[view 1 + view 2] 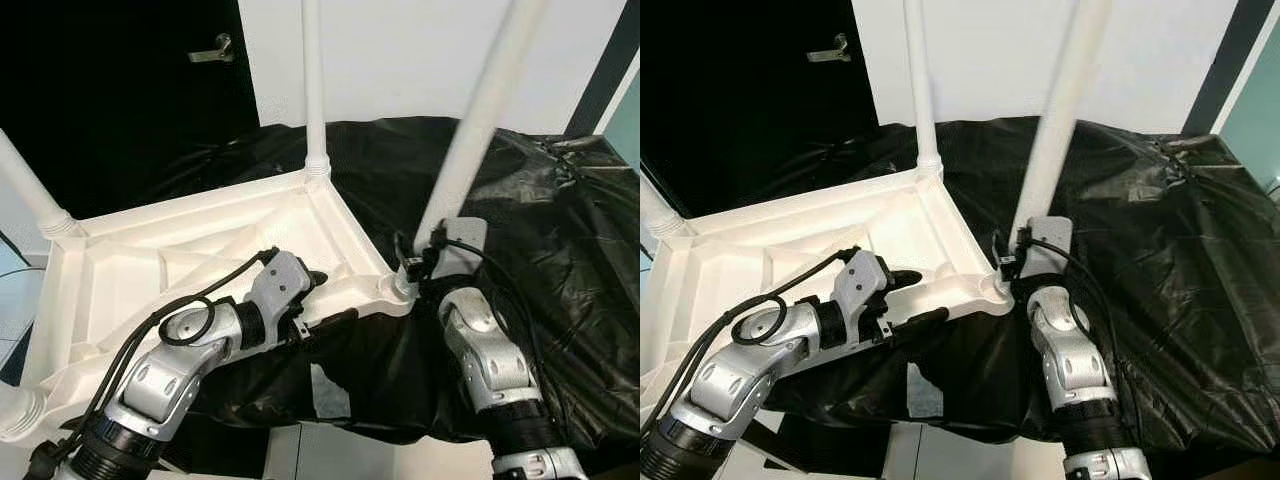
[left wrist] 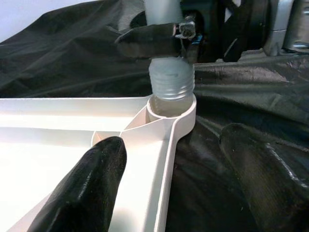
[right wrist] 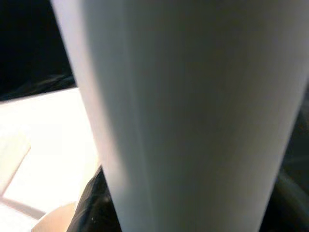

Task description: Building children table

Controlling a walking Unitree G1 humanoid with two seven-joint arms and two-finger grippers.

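Left eye view: an upturned white plastic children's table top lay at centre left on a black plastic sheet covering the surface. The right gripper had its fingers clamped on a tilted white plastic leg at the near right corner socket. The left gripper straddled the top's near rim, fingers apart.
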